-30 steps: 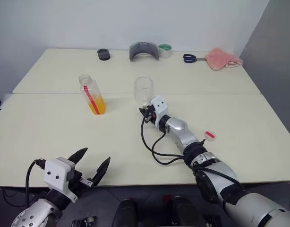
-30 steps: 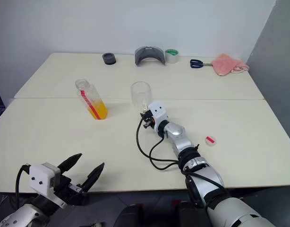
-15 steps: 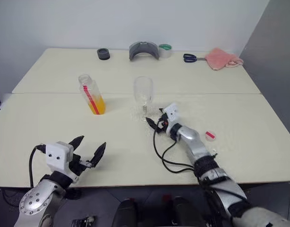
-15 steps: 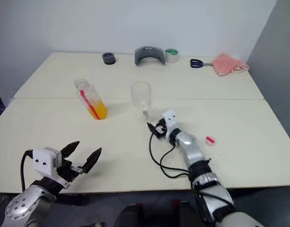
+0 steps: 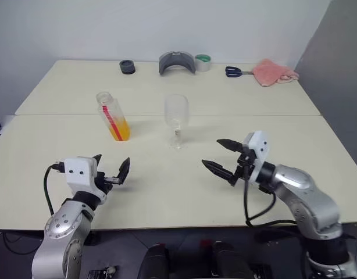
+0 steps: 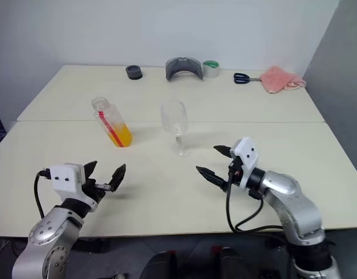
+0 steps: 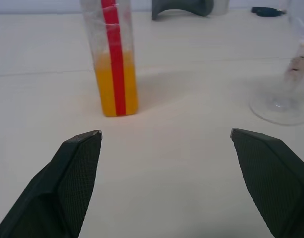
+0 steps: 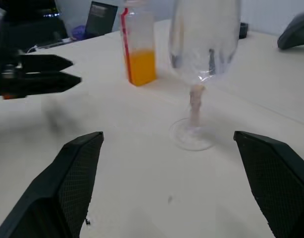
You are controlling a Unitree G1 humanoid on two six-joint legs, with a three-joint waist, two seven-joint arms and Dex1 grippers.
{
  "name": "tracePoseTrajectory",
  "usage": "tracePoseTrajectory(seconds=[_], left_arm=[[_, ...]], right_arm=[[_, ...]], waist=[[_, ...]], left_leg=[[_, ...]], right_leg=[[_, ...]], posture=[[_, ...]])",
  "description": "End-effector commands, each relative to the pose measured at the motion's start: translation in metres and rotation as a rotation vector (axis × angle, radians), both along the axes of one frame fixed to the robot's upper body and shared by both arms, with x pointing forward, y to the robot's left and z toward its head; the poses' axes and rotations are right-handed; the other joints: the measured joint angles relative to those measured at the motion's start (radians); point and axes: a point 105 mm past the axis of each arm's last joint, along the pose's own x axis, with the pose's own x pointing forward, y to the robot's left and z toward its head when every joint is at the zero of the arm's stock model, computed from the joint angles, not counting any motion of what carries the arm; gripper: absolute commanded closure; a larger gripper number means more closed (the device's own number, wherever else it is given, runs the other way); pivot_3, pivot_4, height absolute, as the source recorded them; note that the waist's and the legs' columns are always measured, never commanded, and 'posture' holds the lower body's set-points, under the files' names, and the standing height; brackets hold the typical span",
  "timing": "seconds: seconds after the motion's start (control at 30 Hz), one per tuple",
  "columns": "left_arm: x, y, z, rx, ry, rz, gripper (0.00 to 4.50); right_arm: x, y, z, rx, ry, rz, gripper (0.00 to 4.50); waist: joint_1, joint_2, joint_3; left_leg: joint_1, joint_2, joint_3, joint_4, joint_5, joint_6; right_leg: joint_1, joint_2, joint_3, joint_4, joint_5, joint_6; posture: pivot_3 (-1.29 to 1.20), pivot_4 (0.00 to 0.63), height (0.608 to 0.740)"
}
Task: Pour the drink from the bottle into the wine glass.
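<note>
Two cream tables stand pushed together against a white wall.

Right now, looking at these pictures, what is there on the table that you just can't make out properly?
- Bottle: the left wrist view's upper edge cuts off its neck and mouth.
- Wine glass: the right wrist view's edge cuts off its rim; blur hides whether the bowl holds anything.
- Grey curved object at the table's far edge: too small to identify.
- Small pink disc: in the left eye view the right gripper and its arm cover it.

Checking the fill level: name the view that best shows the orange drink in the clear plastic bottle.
Left wrist view: the orange drink appears close and unobstructed. Right wrist view shows it smaller behind the clear wine glass; both eye views show it distant.
</note>
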Motion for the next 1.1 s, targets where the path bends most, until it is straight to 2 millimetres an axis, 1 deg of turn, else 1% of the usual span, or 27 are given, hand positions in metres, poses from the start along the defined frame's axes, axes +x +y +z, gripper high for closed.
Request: tracePoseTrajectory(seconds=[0.03,0.13,0.3,0.43,0.53,0.8,1.1], left_arm=[[0.01,0.011,0.018,0.043,-0.049,0.053,0.0],[0.018,0.01,0.024,0.048,-0.063,0.058,0.0],[0.027,0.01,0.034,0.06,-0.093,0.055,0.0],[0.032,0.015,0.039,0.07,-0.098,0.061,0.0],[0.037,0.014,0.042,0.072,-0.107,0.06,0.0],[0.049,0.011,0.049,0.056,-0.13,0.075,0.0],[0.057,0.013,0.047,0.044,-0.131,0.08,0.0]], right_arm=[[-0.023,0.003,0.03,0.053,-0.014,0.099,0.01],[-0.031,0.006,0.041,0.073,-0.004,0.125,0.01],[-0.026,0.007,0.053,0.11,-0.012,0.098,0.01],[-0.03,0.007,0.057,0.082,-0.038,0.115,0.01],[-0.03,0.008,0.062,0.087,-0.049,0.12,0.01],[-0.029,0.004,0.065,0.063,-0.075,0.114,0.01],[-0.027,0.001,0.065,0.052,-0.085,0.095,0.01]], waist=[[-0.001,0.0,0.0],[-0.002,0.0,0.0],[0.0,-0.001,0.0],[0.001,-0.001,0.0],[0.001,-0.001,0.0],[0.001,-0.001,0.0],[0.002,-0.001,0.0]], left_leg=[[0.0,0.0,0.0,0.0,0.0,0.0],[0.0,0.0,0.0,0.0,0.0,0.0],[0.0,0.0,0.0,0.0,0.0,0.0],[0.0,0.0,0.0,0.0,0.0,0.0],[0.0,0.0,0.0,0.0,0.0,0.0],[-0.001,0.0,0.0,0.0,0.0,0.0],[-0.001,0.0,0.0,0.0,0.0,0.0]], right_leg=[[0.0,0.001,0.0,0.0,0.0,0.0],[0.0,0.001,0.0,0.0,0.0,0.0],[0.0,0.001,0.0,0.0,0.0,0.0],[0.0,0.001,0.0,-0.001,0.0,0.0],[0.0,0.0,0.0,-0.001,0.0,0.0],[0.0,0.0,0.0,-0.001,0.0,0.0],[0.0,0.0,0.0,-0.001,0.0,0.0]], posture=[[0.0,0.15,0.74],[0.0,0.15,0.74],[0.0,0.15,0.74],[0.0,0.15,0.74],[0.0,0.15,0.74],[0.0,0.15,0.74],[0.0,0.15,0.74]])
